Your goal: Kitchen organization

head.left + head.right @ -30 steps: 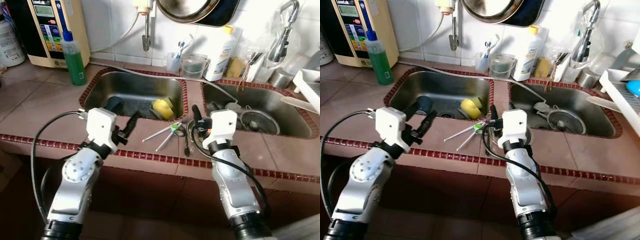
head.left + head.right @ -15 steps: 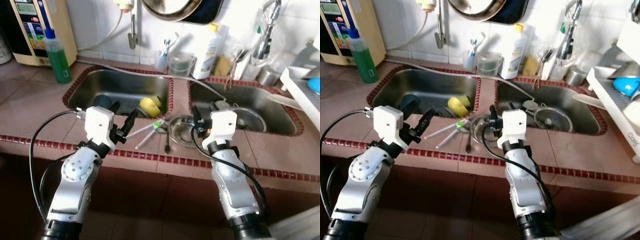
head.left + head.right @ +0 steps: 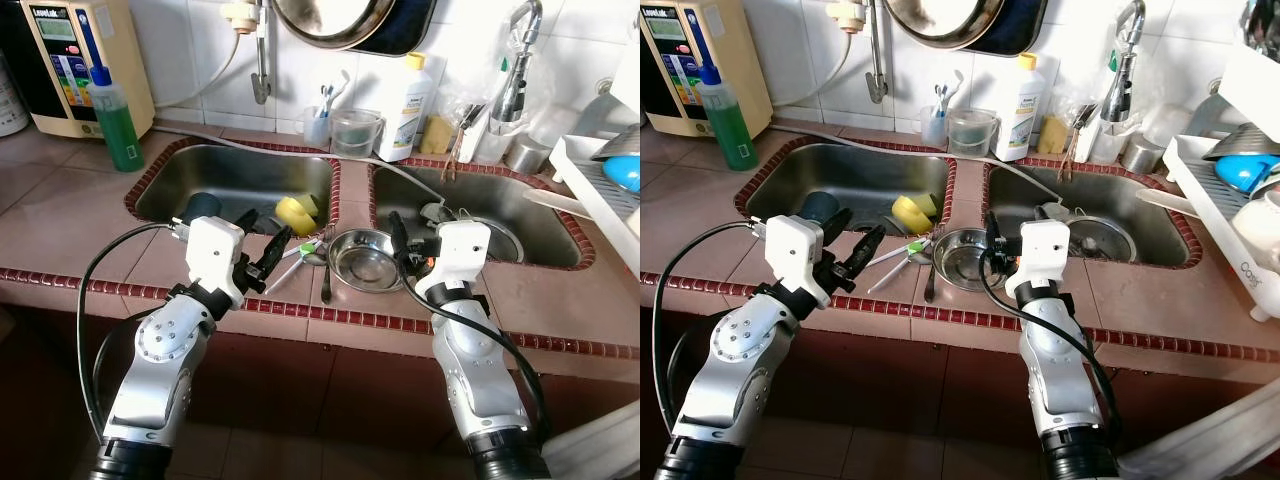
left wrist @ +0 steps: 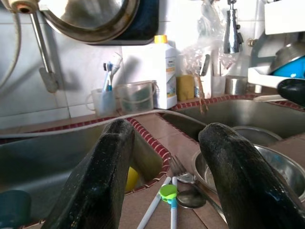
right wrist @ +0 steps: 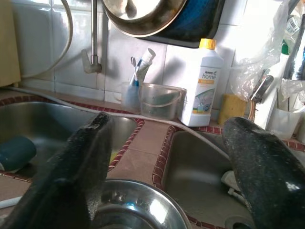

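Two sinks sit side by side in a tiled counter (image 3: 60, 215) edged with red trim. At the far left stands a green bottle (image 3: 114, 120) beside a cream water machine (image 3: 70, 55). The left sink (image 3: 170, 185) holds a dark blue cup (image 3: 203, 206) and a yellow sponge (image 3: 297, 212). The left gripper (image 3: 272, 257) hovers over the counter's front strip, fingers (image 4: 102, 191) spread apart and empty; just beyond its tips lie two white sticks with a green clip (image 4: 167, 192), a spoon (image 4: 190, 198) and a fork (image 4: 177, 168). Just to the right of these, on the strip between the sinks, rests a steel bowl (image 3: 363, 260). The right gripper (image 3: 397, 240) hangs at the bowl's right rim, fingers (image 5: 86, 162) wide apart, holding nothing, the bowl directly below and ahead of them. Behind, against the wall, are a toothbrush cup (image 3: 318, 125), a clear jug (image 3: 354, 130) and a white detergent bottle (image 3: 407, 95). The right sink (image 3: 545, 225) has a tap (image 3: 510, 75) above it, and a white dish rack (image 3: 600, 185) stands furthest right.
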